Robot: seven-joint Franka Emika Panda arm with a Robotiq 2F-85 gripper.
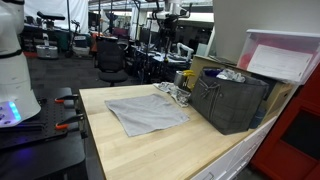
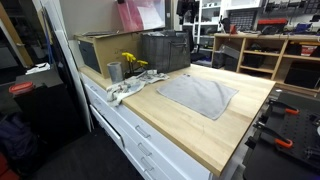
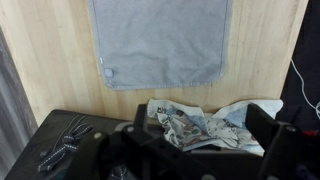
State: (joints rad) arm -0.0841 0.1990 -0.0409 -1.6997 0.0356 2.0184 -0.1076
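From where I am standing, the gripper (image 3: 200,142) is hanging over the bin end of the wooden bench (image 1: 150,150). In the wrist view its two dark fingers (image 3: 268,135) are standing spread wide apart, pinching nothing. The crumpled rag (image 3: 190,122) is showing in the gap between them. It is a whitish, printed bundle lying on the wood just beside the dark bin (image 1: 235,100) and near the metal cup (image 2: 114,71). I am seeing no finger touching it.

I am judging the rag to be light, soft and limp, with nothing fragile about it. It is likely to give under the pads and droop once lifted, and it may slide on the smooth wood if nudged sideways. The raised ridge at the middle of the bundle looks like the best place to take hold, where the folds are stacking up thick enough to pinch.

Counting what is lying about, I am finding one crumpled rag, one grey cloth (image 1: 145,113) spread flat and apart from it, one bin and one cup. There is also something yellow (image 2: 131,62) behind the cup, and I cannot tell what it is.
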